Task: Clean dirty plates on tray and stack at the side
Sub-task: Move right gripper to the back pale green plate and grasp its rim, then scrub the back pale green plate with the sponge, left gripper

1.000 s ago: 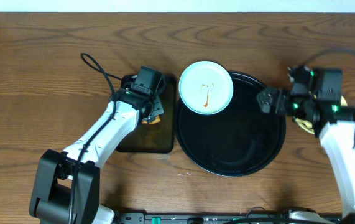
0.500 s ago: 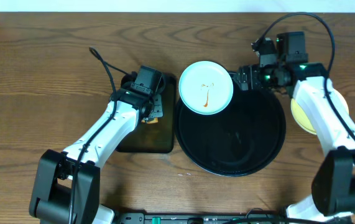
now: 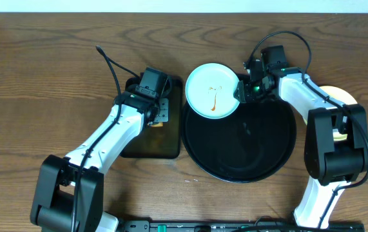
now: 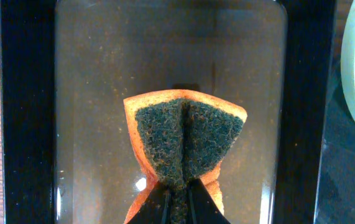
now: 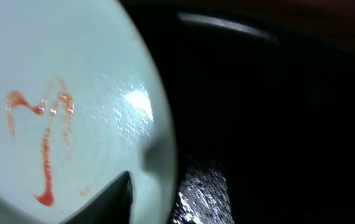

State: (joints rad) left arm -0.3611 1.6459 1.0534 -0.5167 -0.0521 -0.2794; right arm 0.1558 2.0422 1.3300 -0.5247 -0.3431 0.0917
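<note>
A pale mint plate [image 3: 211, 82] with a thin orange-red sauce smear [image 5: 46, 146] lies on the upper left of the round black tray [image 3: 248, 151], overhanging its rim. My right gripper [image 3: 240, 94] is at the plate's right edge. One finger [image 5: 106, 202] rests over the plate [image 5: 71, 56] and the other [image 5: 203, 190] sits outside the rim, with a gap still showing. My left gripper [image 3: 160, 113] hovers over the rectangular tray, shut on an orange sponge [image 4: 186, 134] with a dark green scouring face. A pale yellow plate [image 3: 339, 95] lies right of the round tray, half hidden by my right arm.
The smaller rectangular black tray [image 3: 146, 147] stands left of the round one, its wet bottom [image 4: 96, 81] glinting under the sponge. Cables loop above both arms. Bare wood shows at the far left and along the back edge.
My right arm swung left across the top of the round tray from the yellow plate to the mint plate's right rim, its jaws narrowing. The left arm and sponge stayed put.
</note>
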